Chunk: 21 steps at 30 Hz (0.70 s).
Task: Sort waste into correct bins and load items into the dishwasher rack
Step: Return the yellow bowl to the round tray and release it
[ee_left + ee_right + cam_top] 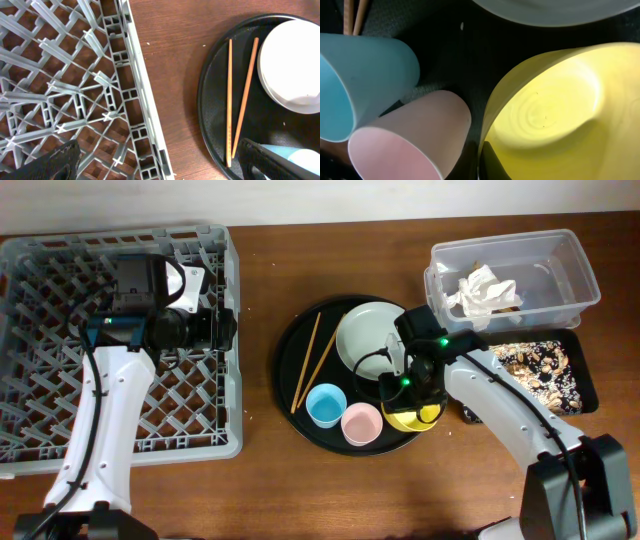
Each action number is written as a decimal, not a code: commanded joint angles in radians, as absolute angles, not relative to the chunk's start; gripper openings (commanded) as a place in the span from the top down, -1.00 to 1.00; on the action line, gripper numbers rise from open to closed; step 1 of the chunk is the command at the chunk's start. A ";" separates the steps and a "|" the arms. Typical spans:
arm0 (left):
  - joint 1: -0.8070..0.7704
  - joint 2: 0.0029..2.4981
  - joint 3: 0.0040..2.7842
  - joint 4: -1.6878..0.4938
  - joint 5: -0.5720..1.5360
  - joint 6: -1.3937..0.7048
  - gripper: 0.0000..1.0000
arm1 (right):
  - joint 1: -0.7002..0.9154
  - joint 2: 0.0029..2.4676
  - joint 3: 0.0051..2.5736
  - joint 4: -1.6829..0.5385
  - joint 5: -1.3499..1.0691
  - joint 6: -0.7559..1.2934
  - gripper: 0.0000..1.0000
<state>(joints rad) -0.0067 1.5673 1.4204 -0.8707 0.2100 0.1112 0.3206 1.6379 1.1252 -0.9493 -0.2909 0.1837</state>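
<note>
My right gripper [405, 402] [481, 162] is shut on the left rim of the yellow bowl [422, 418] [560, 110], one finger inside and one outside. Next to the bowl stand the pink cup [361, 423] [415, 135] and the blue cup [326, 404] [360, 75]. The pale plate [368, 335] [295, 65] and two chopsticks [310, 360] [230, 100] lie farther back. My left gripper [225, 328] [165, 165] is open and empty above the right wall of the grey dishwasher rack [60, 300] [100, 80]. A crumpled napkin [482, 290] lies in the clear tub [580, 270]. Brownish scraps [530, 365] fill the black rectangular tray [587, 385].
All the dishes sit on a large round black tray [283, 370] [210, 115] in the middle of the brown wooden table [260, 490]. The tub and the rectangular tray stand close together at the right edge, just behind my right arm.
</note>
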 commanded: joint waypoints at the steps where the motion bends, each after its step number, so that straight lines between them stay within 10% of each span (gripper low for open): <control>1: -0.012 1.550 1.437 -0.869 0.221 0.106 -0.99 | 0.325 1.641 1.134 -0.968 -0.264 0.196 0.79; 21: -0.012 1.550 1.437 -0.869 0.221 0.106 -0.99 | 0.335 1.643 1.607 -1.268 -0.350 0.154 -0.07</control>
